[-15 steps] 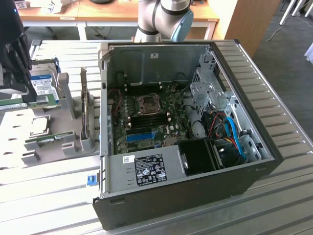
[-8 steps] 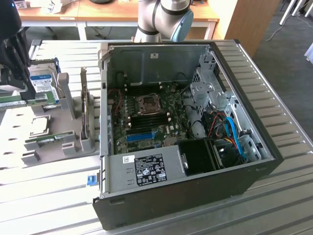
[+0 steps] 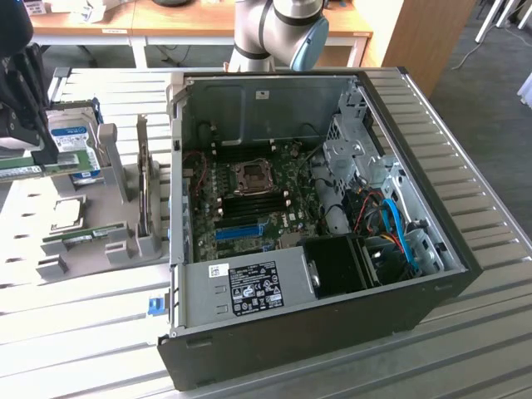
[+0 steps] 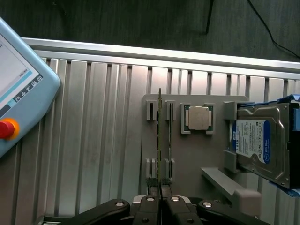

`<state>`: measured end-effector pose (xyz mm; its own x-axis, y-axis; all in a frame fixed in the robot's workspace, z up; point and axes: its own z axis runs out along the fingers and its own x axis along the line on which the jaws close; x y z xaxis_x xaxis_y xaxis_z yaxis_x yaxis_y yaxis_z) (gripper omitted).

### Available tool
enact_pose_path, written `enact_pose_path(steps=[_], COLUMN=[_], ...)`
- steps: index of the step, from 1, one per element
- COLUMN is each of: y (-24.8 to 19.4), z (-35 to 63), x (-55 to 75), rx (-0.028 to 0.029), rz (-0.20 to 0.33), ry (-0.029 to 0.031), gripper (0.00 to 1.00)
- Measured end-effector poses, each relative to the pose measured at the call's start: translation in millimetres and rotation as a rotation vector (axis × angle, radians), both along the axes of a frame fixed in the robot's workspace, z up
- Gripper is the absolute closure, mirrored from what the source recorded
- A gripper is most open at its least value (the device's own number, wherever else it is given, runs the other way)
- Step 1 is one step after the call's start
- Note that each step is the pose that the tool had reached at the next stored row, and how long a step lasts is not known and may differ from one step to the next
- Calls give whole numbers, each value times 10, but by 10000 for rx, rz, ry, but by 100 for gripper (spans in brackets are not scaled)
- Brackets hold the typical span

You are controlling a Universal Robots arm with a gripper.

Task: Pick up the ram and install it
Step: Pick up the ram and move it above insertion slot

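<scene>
The ram [image 4: 160, 140] is a thin green stick seen edge-on in the wrist view, running straight out from my gripper [image 4: 160, 199], whose fingers [image 4: 149, 206] are shut on one end of it. Beneath it is the slotted part of the grey fixture [image 4: 187, 154]. In the exterior view my black gripper [image 3: 46, 158] hangs at the far left over that fixture [image 3: 100, 216], with the green ram [image 3: 21, 170] sticking out sideways from it. The open computer case [image 3: 291, 316] lies to the exterior view's right, its motherboard [image 3: 249, 191] exposed.
A blue-labelled hard drive [image 4: 258, 145] and a square silver processor [image 4: 198, 117] sit on the fixture near the ram. A teach pendant [image 4: 18, 93] with a red button lies on the slatted metal table [image 4: 93, 140]. The arm's base [image 3: 274, 33] stands behind the case.
</scene>
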<state>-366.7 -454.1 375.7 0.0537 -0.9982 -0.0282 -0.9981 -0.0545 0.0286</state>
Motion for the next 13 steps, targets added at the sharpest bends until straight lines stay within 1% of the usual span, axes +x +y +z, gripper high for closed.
enact_pose_path(steps=[9,13], y=[0,0], z=[8,6], x=[2,25], rx=[-1,0], rz=[1,1], ry=[2,0], gripper=[88,88])
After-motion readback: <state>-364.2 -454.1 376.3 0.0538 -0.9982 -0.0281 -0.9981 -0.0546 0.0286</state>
